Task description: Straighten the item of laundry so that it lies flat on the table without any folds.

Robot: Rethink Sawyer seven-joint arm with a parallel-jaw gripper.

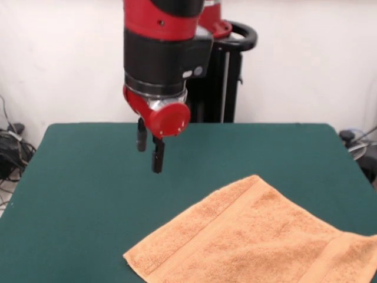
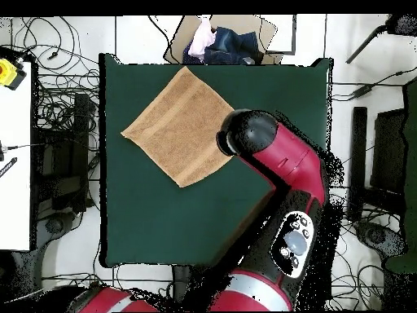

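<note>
Gripper [image 1: 149, 153] hangs above the table [image 1: 88, 194], fingers fully parted, holding nothing.
Towel [image 1: 259, 236] lies flat, apart from it; in the front view lower right, set diagonally.

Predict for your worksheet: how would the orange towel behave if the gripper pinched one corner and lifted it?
The towel looks like soft looped terry lying flat on the table, so it would probably droop and fold rather than hold its shape. It seems thin, so likely light. Its fuzzy surface suggests that the gripper would not slip easily.
</note>
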